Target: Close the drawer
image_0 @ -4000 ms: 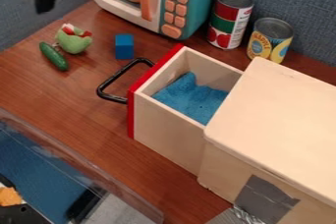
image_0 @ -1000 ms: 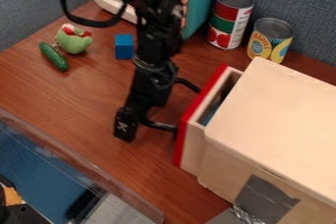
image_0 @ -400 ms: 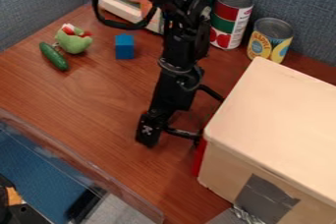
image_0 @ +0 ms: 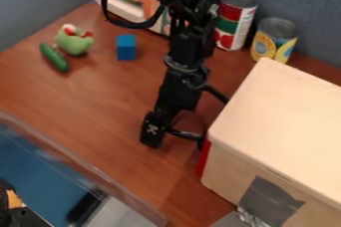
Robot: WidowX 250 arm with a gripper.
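The black gripper (image_0: 160, 121) hangs low over the table, left of the wooden box, against the drawer's black handle (image_0: 184, 134). How its fingers stand is hard to make out. The drawer (image_0: 204, 159) shows only as a red front edge at the left side of the pale wooden box (image_0: 283, 121), close against it. Part of the handle is hidden behind the gripper, and the drawer's inside is hidden under the box's top.
A blue cube (image_0: 126, 47), a green plush toy (image_0: 75, 40) and a toy cucumber (image_0: 55, 57) lie at the left. Two cans, one red and green (image_0: 233, 19), one yellow (image_0: 273, 40), stand behind the box. A toy microwave (image_0: 123, 7) is behind the arm.
The gripper came down from the upper left to the handle, then moved right. The drawer slid right into the box, from wide open to nearly flush; the last half second shows only slight movement.
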